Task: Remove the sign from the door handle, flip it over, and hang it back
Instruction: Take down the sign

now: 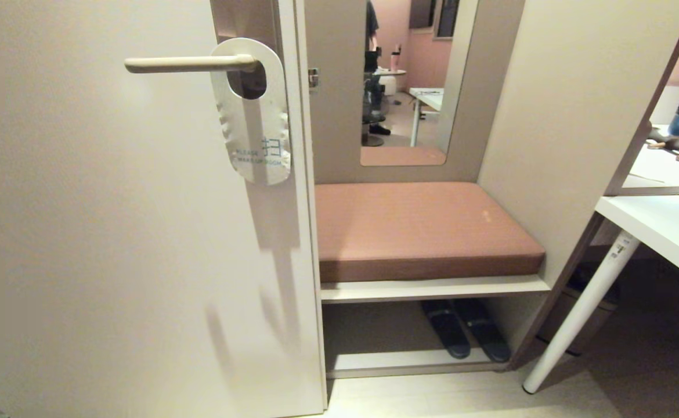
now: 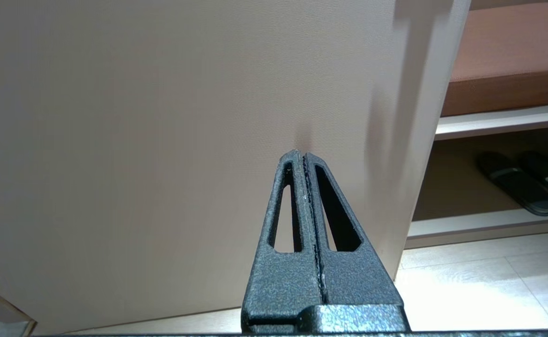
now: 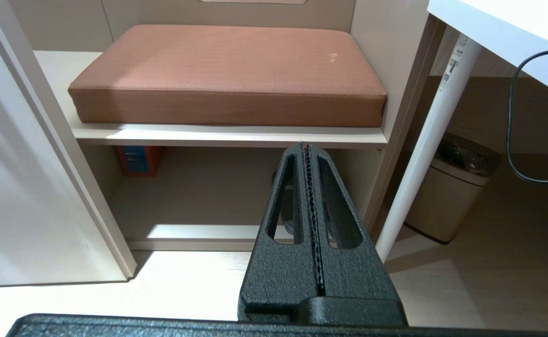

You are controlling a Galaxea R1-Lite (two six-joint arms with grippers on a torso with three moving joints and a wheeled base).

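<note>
White card face out: sign (image 1: 256, 125) hung by its oval hole over the door handle (image 1: 191, 64), far left, flat against the door (image 1: 113, 244), just left of the door's edge. Probably light, thin, bendy, easily creased; edges already rippled. Best pinched at the lower rounded end, clear of the lever, then lifted off toward the lever's free tip. Left gripper (image 2: 304, 157) low before the door, fingers pressed together, empty. Right gripper (image 3: 307, 149) low, facing the cushioned bench (image 3: 227, 75), likewise closed and empty.
</note>
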